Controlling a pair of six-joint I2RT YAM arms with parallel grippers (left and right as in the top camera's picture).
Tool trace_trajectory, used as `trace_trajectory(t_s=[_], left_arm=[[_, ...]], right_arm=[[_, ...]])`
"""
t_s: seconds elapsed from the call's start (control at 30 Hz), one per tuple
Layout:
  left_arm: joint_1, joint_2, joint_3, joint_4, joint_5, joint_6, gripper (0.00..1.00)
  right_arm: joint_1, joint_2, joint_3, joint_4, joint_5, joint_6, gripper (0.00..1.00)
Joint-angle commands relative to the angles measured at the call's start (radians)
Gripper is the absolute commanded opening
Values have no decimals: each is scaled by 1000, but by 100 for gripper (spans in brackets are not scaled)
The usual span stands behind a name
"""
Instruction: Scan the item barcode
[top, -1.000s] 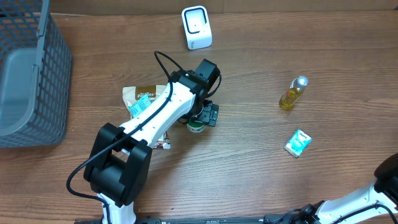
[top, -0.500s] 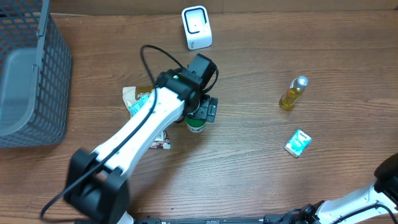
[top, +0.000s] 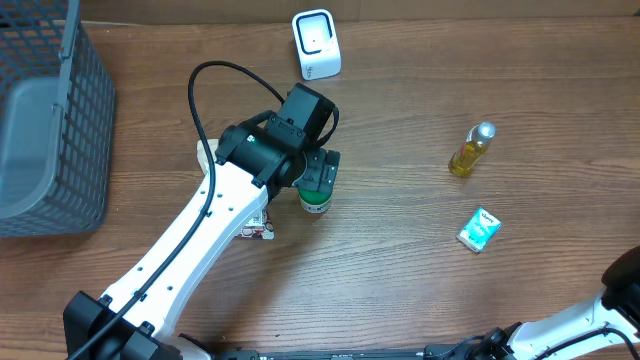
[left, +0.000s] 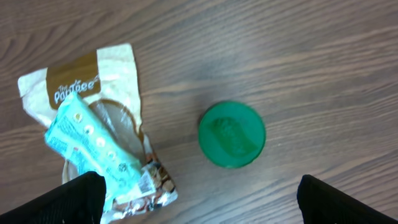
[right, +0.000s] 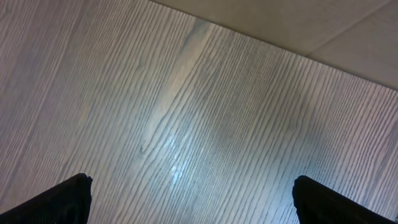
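The overhead view half hides the green-lidded can (top: 314, 204) under the left arm (top: 215, 215). The left wrist view shows its round, embossed lid whole, below the wide-open, empty left jaws and beside a crinkled snack bag (left: 93, 93). The boxy white scanner (top: 316, 44) appears only overhead. The right jaws gape, empty, above the grained table (right: 186, 124).

I've got the left arm (top: 195, 240) stretched diagonally up toward centre, wrist tilted somewhat off straight down, left tool (left: 214, 199) spread wide with nothing gripped. The right arm (top: 580, 318) sits tucked at the lower-right edge, right tool (right: 189, 199) also wide apart, empty.
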Motion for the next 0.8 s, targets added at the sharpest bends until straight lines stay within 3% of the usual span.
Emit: trace_trajectory(t_s=[0.0,0.17,0.4,0.77], left_arm=[[6,21,0,-26,-17,22,100],[6,72,-2,-92,-11,26,100],[2,172,-3,-34,167,164,99],[-9,293,-3,53,146,164,99]], right_arm=[[-1,-14,10,3,6,0,100],[-1,-14,10,3,6,0,100],[-1,-14,10,3,6,0,100],[-1,-14,10,3,6,0,100]])
